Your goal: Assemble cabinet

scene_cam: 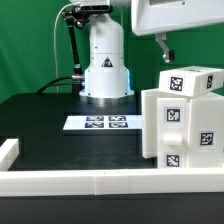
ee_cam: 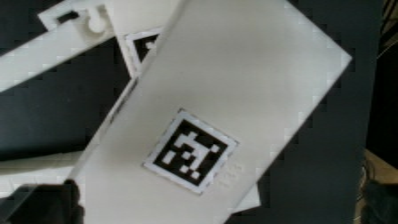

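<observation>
The white cabinet (scene_cam: 178, 128) stands on the black table at the exterior view's right, with square tags on its faces. A smaller white tagged block (scene_cam: 192, 80) sits on top of it. My gripper (scene_cam: 164, 50) hangs from the top of the view, just above the block's left end and apart from it. In the wrist view a slanted white panel with a tag (ee_cam: 214, 120) fills the middle, and a second white tagged piece (ee_cam: 80, 45) lies beyond it. My gripper (ee_cam: 210, 212) stands open and empty, with dark fingers (ee_cam: 36, 205) far apart at the picture's sides.
The marker board (scene_cam: 100, 122) lies flat in front of the robot's white base (scene_cam: 105, 70). Long low white frame rails (scene_cam: 110, 182) run along the table's near edge, with a short one (scene_cam: 8, 152) at the exterior view's left. A green wall stands behind.
</observation>
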`<action>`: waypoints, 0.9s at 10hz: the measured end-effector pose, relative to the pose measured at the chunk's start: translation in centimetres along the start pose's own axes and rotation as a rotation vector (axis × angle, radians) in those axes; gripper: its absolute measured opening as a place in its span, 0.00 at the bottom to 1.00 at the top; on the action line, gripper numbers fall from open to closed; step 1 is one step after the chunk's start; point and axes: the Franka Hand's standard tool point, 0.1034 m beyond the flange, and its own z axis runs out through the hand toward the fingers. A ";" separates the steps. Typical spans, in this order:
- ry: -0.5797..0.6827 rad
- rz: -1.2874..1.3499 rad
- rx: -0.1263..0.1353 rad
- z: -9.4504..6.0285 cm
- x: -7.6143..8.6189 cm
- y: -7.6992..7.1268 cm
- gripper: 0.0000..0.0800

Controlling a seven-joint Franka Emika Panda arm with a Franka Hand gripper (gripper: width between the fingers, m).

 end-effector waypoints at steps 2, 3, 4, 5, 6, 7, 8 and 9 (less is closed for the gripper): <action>-0.001 -0.194 -0.009 0.2 0.0 0.2 1.00; 0.009 -0.459 -0.018 0.8 0.3 0.5 1.00; -0.007 -0.647 -0.017 1.0 0.3 0.9 1.00; -0.045 -0.852 -0.034 1.1 0.5 1.4 1.00; -0.043 -0.914 -0.041 1.0 0.7 1.5 1.00; -0.047 -0.999 -0.043 1.1 0.7 1.8 1.00; -0.054 -1.068 -0.049 1.1 0.7 2.0 1.00; -0.079 -1.215 -0.058 1.1 0.6 2.2 1.00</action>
